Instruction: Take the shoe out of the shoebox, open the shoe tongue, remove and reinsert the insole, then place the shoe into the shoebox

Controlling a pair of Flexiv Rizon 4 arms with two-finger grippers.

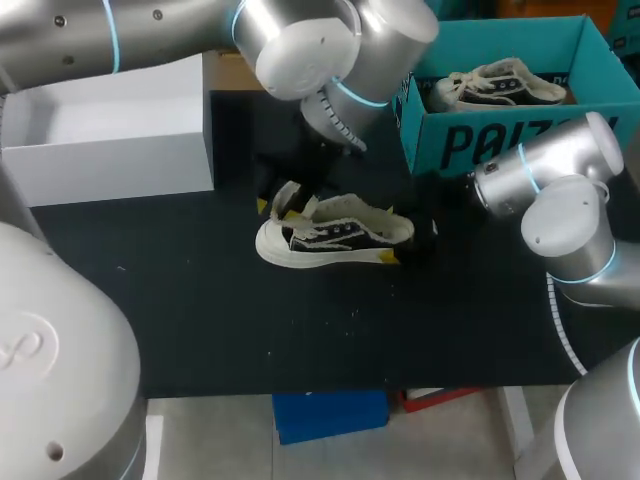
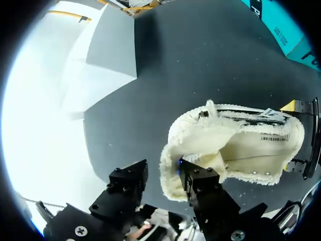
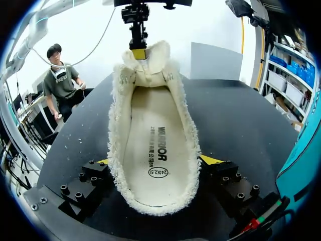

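In the head view the last joints of my left arm (image 1: 300,45) cover most of my left gripper (image 1: 277,211). Only two yellow tips show below them, at the front of the sneaker (image 1: 335,238). In my left wrist view these tips are not visible, only the black finger blocks. One finger (image 2: 198,182) is pushed inside the shoe, behind the raised tongue (image 2: 190,135), and the fleece folds around it. The other finger stands free, with bare mat between it and the shoe, so this gripper is open and only hooks the tongue.

My right gripper (image 3: 156,160) is closed on the heel of the sneaker, with one yellow tip pressing the collar from each side. In its wrist view the toe is hidden behind the tongue, and the outside of the shoe cannot be seen.

The sneaker stands on its sole on the black table mat (image 1: 200,320), in front of the teal cardboard shoebox (image 1: 500,145) and outside of it. It has a dark fabric upper, pale laces, a thick white rubber sole and a cream, woolly lining. The insole (image 3: 153,150) lies flat inside, smooth and pale, with small dark print.

The shoebox is cut by the picture edge. A second sneaker (image 1: 500,88) lies in it, partly behind the wall. A white open box (image 1: 110,150) with plain walls stands at the far left.
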